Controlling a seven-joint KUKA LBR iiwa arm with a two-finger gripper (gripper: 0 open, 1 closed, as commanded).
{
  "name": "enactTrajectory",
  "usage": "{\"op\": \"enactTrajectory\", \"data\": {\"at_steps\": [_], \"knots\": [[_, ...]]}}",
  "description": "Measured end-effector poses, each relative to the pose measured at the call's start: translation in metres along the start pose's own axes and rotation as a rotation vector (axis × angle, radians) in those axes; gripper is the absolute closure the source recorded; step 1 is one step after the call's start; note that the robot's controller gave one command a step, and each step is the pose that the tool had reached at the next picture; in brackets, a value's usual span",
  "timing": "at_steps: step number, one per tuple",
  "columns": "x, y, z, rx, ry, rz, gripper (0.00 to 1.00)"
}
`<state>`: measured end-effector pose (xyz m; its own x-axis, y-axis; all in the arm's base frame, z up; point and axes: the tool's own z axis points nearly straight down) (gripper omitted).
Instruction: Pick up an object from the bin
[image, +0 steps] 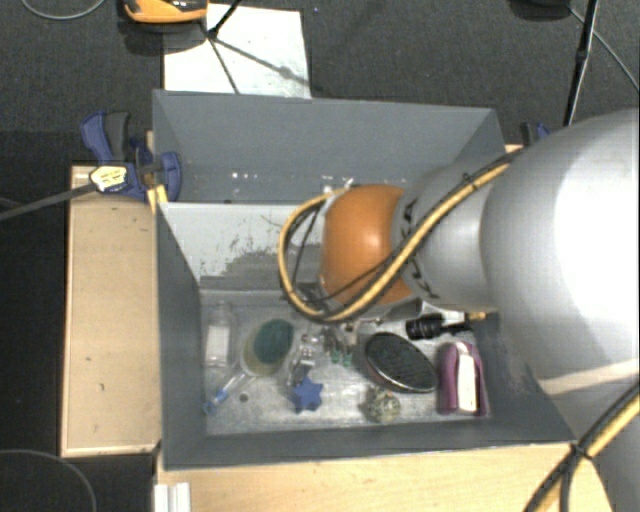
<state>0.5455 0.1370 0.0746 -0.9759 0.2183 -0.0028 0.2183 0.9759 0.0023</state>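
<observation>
In bin's (190, 300) middle, hand (326, 346) hangs low under orange wrist cover (360, 245) — you cannot tell if clenched or released. Nearest below: blue star piece (306, 394), green round disc (269, 343), black oval brush (399, 363) — loose, flat, likely top-down pick.

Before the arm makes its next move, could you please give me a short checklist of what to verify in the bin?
1. Gripper is low over the middle of the bin: ok.
2. Nearest things, the blue star-shaped piece and the green round lid, lie apart from each other: ok.
3. A thing already held: cannot tell, the orange cover hides that spot.
4. Dark oval brush and purple bottle lie off to the side of the gripper: ok.
5. Cable loop is free of the back wall: cannot tell.
</observation>
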Motion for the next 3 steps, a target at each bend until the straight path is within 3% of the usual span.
{"op": "enactTrajectory", "data": {"at_steps": [1, 2, 3], "knots": [[-0.003, 0.046, -0.003, 0.001, -0.001, -0.079, 0.0], [-0.005, 0.043, -0.004, 0.002, -0.003, -0.07, 1.0], [-0.001, 0.056, -0.13, -0.003, -0.006, -0.093, 1.0]]}}
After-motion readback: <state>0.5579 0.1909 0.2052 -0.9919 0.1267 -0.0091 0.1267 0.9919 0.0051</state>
